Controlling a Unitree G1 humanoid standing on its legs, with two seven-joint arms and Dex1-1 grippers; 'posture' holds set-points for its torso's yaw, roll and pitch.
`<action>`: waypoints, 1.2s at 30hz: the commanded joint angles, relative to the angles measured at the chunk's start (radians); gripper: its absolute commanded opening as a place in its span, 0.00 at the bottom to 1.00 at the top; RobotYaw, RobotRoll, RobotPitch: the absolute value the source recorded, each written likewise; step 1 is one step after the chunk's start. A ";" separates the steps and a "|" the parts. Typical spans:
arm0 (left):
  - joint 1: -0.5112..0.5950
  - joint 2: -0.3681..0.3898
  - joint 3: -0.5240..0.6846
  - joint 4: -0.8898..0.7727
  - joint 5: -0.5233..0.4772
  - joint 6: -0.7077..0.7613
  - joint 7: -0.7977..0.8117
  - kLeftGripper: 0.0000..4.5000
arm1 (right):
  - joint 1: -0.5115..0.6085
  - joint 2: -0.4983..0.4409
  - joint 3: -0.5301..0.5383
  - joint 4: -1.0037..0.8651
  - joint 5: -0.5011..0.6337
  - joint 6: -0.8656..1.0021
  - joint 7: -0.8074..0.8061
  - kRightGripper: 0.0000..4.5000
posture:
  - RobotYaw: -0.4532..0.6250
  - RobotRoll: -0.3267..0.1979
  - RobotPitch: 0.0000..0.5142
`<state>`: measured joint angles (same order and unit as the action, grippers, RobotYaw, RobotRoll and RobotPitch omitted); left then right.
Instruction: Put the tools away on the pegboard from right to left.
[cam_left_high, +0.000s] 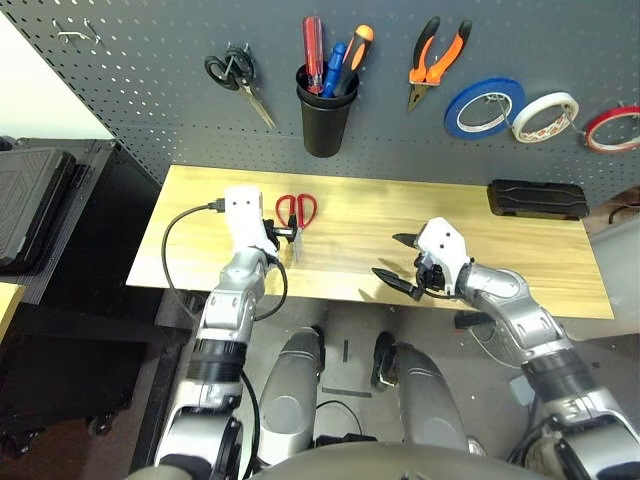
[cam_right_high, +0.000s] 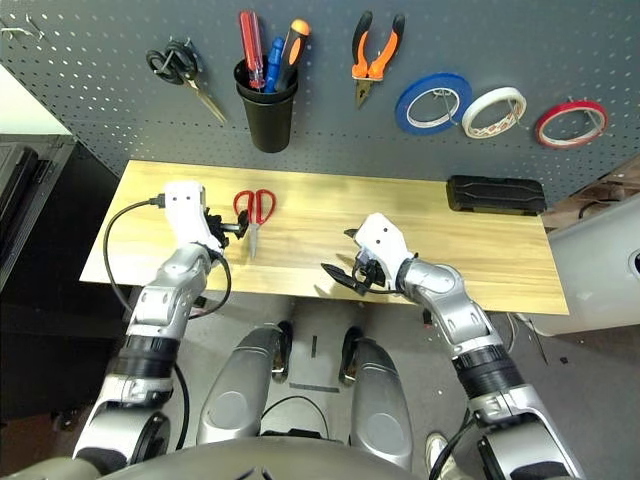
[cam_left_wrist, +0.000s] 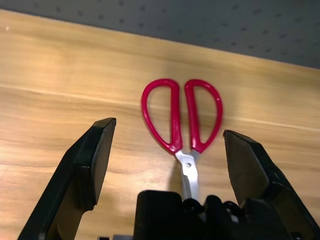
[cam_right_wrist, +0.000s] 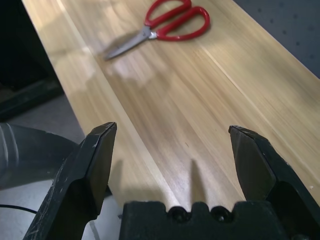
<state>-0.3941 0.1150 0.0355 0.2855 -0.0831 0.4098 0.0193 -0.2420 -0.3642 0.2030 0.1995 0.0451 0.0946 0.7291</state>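
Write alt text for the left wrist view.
Red-handled scissors lie closed on the wooden bench, handles pointing away, framed between the open black fingers of the left gripper. The grey pegboard runs along the bench's far edge.

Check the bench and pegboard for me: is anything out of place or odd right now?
The red-handled scissors still lie on the wooden bench, blades closed, not yet hung on the pegboard. The open left pincer is still well above them, its fingers not yet around the blades. Nothing looks damaged or askew.
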 joint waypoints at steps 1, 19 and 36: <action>-0.063 -0.005 0.032 0.171 0.017 -0.058 0.033 0.99 | 0.002 0.017 0.022 0.024 -0.025 -0.006 -0.020 1.00 | 0.56 0.62 0.57; -0.384 0.004 0.106 0.879 0.026 -0.296 0.104 0.99 | -0.017 0.043 0.026 -0.039 -0.040 0.048 -0.061 1.00 | 0.50 0.62 0.56; -0.402 -0.002 0.202 0.927 -0.030 -0.363 0.124 0.99 | -0.021 0.002 0.021 -0.077 -0.036 0.055 -0.050 1.00 | 0.52 0.62 0.52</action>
<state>-0.7999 0.1234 0.2269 1.2112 -0.1004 0.0522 0.1343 -0.2703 -0.3526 0.2232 0.1176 0.0084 0.1557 0.6688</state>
